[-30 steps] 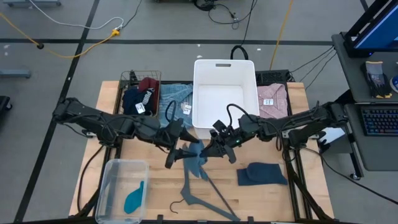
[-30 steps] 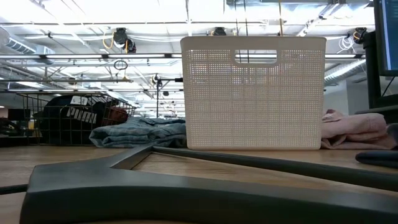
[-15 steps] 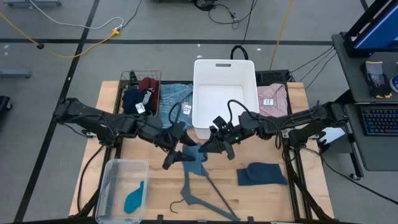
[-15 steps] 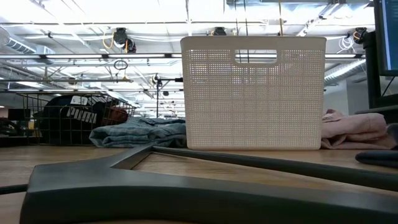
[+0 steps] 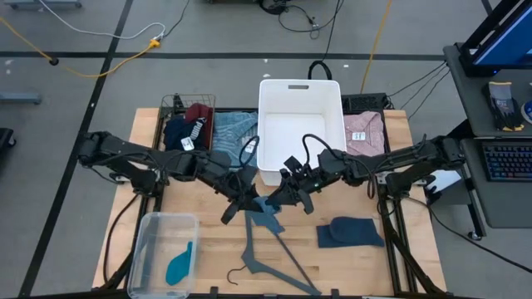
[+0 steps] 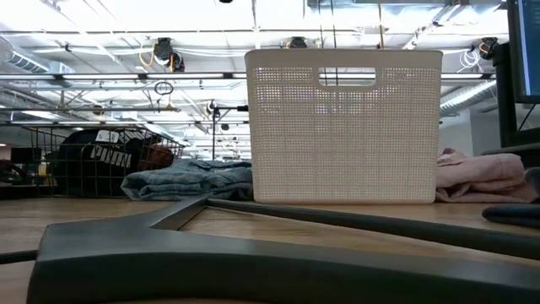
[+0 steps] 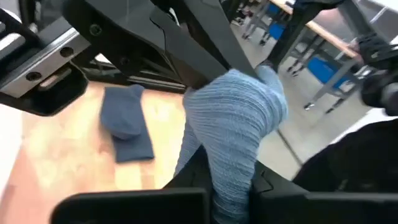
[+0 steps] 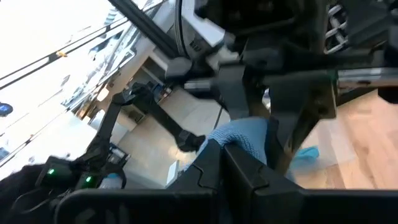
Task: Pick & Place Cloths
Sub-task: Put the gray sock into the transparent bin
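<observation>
A slate-blue cloth, ribbed and soft, hangs bunched between the two grippers over the middle of the worktop, just in front of the white basket. The left gripper has its jaws shut on one end of it; the left wrist view shows the knit fabric pinched between the dark fingers. The right gripper has its jaws closed on the other end, a fold of the same blue knit showing past its fingers.

A second slate-blue cloth lies flat on the worktop's right side, well apart. A teal one lies in the clear tub at front left. Navy and maroon garments fill the wire basket at the back left, with a denim-blue folded one beside it and a pink folded one right of the white basket. White tags show on several, but no writing on them can be read.

The grey hanger lies below the held cloth. The low view shows only that hanger up close, the perforated basket and the back-row garments, neither gripper; the high view shows both arms.
</observation>
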Robot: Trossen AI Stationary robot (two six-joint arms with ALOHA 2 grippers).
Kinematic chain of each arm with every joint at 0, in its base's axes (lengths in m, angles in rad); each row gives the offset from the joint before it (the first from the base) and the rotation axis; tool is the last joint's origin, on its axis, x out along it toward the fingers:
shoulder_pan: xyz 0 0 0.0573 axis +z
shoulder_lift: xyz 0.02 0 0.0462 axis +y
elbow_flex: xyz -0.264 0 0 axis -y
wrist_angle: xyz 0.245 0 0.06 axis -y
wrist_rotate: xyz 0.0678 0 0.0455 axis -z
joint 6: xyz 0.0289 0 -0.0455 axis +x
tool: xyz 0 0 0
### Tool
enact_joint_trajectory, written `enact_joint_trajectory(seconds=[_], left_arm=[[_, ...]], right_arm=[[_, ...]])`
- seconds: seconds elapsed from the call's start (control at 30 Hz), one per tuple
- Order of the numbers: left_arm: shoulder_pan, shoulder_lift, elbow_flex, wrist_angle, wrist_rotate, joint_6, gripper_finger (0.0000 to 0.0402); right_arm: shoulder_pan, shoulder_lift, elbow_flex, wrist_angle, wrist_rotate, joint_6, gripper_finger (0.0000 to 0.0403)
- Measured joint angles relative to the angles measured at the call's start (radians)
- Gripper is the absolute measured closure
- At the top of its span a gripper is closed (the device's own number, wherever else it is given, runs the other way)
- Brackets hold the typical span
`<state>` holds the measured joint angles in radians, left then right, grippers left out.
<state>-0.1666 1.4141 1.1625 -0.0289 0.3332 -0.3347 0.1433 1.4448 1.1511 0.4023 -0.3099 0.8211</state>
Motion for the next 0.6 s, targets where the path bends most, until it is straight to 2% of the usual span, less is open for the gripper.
enact_joint_trajectory(seconds=[0.13,0.33,0.4,0.6], left_arm=[[0.001,-0.002,0.000,-0.031,0.044,-0.045,0.0380],[-0.026,-0.042,0.001,-0.214,0.061,-0.126,0.0391],[-0.041,-0.064,-0.001,-0.308,0.053,-0.170,0.0389],[-0.095,-0.144,0.001,-0.445,-0.024,-0.328,0.0392]], right_arm=[[-0.008,0.000,0.000,-0.012,-0.087,0.009,0.0386],[-0.006,-0.002,0.000,-0.144,-0.145,0.015,0.0345],[-0.007,0.000,0.000,-0.183,-0.164,-0.001,0.0333],[-0.007,-0.001,0.000,-0.233,-0.164,-0.098,0.0320]])
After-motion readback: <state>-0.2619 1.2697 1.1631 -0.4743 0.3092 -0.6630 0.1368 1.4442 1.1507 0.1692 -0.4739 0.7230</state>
